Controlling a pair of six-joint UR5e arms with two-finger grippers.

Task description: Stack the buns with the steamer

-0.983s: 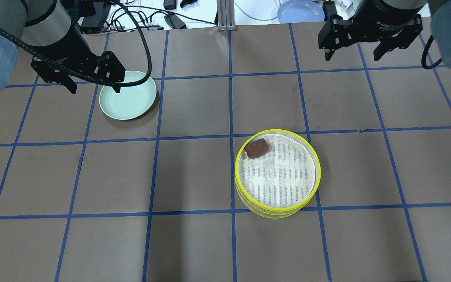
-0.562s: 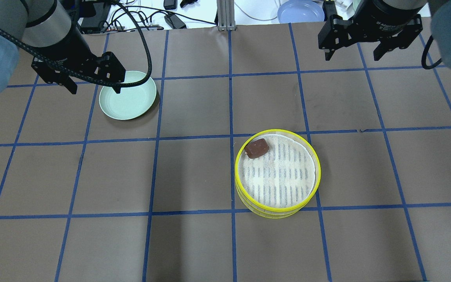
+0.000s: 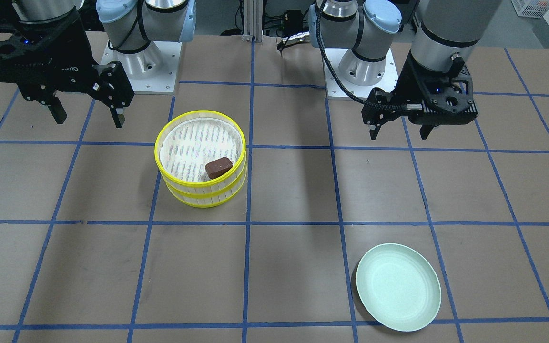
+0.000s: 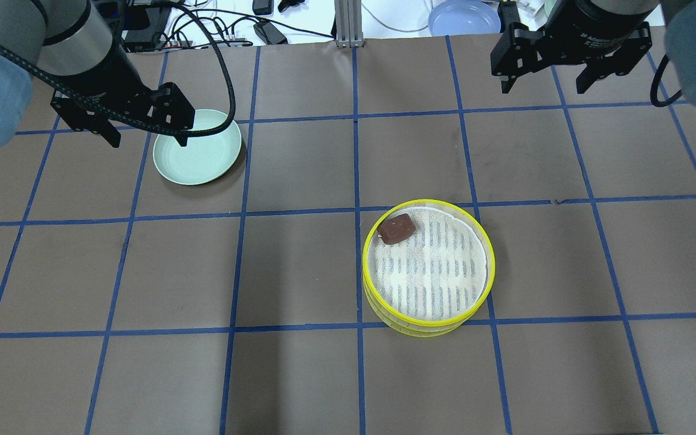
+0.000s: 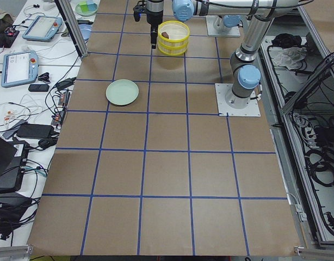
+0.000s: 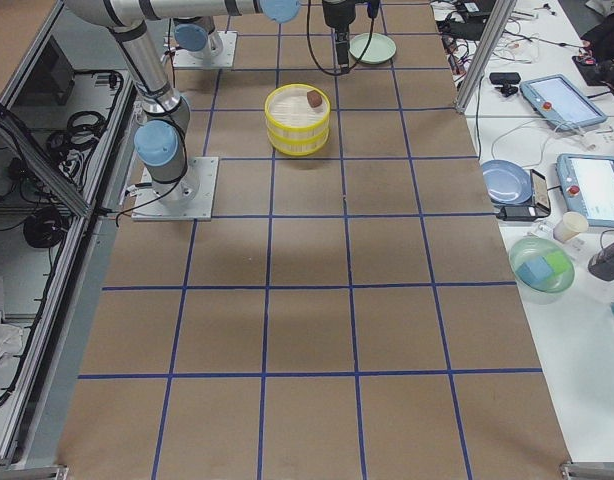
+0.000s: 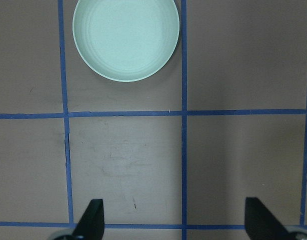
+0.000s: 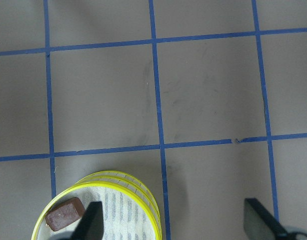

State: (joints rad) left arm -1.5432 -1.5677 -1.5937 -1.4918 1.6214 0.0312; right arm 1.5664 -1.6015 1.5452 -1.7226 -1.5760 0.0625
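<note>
The steamer (image 4: 435, 275) is two yellow-rimmed tiers stacked one on the other, right of the table's middle. It also shows in the front-facing view (image 3: 191, 145) and at the bottom of the right wrist view (image 8: 124, 220). The dark reddish-brown bun (image 4: 396, 228) lies in the top tier against its rim (image 3: 218, 167) (image 8: 65, 213). The pale cream bun is hidden. My left gripper (image 4: 147, 139) is open and empty, raised beside the pale green plate (image 4: 200, 154). My right gripper (image 4: 544, 86) is open and empty, high over the far right, beyond the steamer.
The pale green plate (image 3: 398, 287) is empty and also shows in the left wrist view (image 7: 126, 37). A blue plate (image 4: 464, 17), cables and devices lie beyond the table's far edge. Brown table surface with blue grid lines surrounds the steamer.
My left gripper has shifted very slightly. Nothing else has moved.
</note>
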